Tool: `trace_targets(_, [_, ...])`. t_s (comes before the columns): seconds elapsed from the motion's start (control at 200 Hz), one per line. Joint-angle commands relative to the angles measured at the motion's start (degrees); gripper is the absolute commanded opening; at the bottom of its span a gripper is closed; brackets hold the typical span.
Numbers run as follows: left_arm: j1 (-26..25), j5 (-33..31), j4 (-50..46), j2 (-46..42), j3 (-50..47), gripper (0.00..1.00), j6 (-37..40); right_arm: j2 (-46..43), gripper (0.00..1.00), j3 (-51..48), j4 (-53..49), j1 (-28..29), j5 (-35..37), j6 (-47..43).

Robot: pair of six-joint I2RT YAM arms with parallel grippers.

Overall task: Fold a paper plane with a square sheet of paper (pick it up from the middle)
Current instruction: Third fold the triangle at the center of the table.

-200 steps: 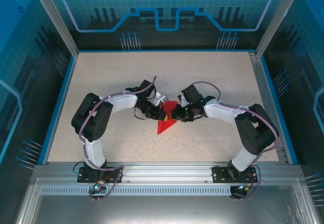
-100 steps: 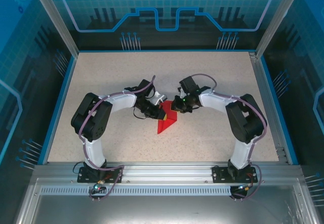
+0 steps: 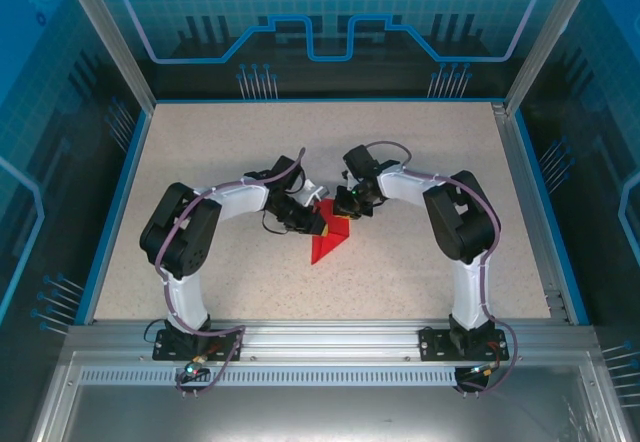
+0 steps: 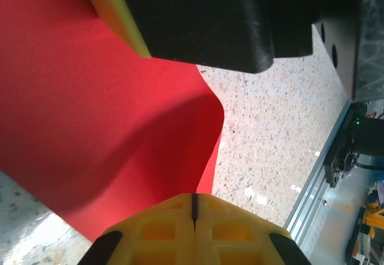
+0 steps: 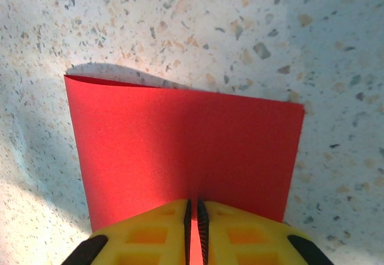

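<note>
Mid-frame from above, thin bright red folded paper sheet [image 3: 328, 244] points down-frame. The left gripper [image 4: 192, 208] clamps its upper-left edge, and the right gripper [image 5: 192, 216], slightly open, is at its upper-right.

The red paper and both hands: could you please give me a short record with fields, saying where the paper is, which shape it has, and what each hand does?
paper: red paper, near the middle of the table
shape: pointed, the tip toward the near edge; one part bends in a curve in the left wrist view
left hand: left hand shut on the paper's edge
right hand: right hand slightly open at the paper's edge
hands together: both at the paper's far end, close to each other
</note>
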Motion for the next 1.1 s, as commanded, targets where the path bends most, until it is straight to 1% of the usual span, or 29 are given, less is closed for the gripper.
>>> trace_targets(0.0, [0.9, -0.8, -1.8, 0.9, 2.2, 0.0, -0.2, 3.0, 0.16, 0.2, -3.6, 0.2, 2.5, -1.9])
trace_targets(0.255, [1.4, -1.7, -1.9, 2.6, 2.7, 0.0, -0.4, 3.3, 0.16, 0.7, -4.2, 0.4, 2.2, -2.4])
trace_targets(0.47, [1.4, -2.3, -0.9, 2.3, 1.1, 0.0, -0.7, 2.9, 0.16, 0.5, -4.6, 0.4, 2.6, -2.5])
trace_targets(0.715, [1.6, -5.7, -0.7, 1.9, 0.1, 0.0, -1.5, 3.1, 0.16, 0.4, -4.6, 0.3, 2.7, -2.2])
trace_targets(1.095, [1.7, -6.6, -0.6, 2.4, -0.1, 0.0, -1.5, 3.3, 0.16, 0.4, -4.5, 0.3, 2.5, -2.2])
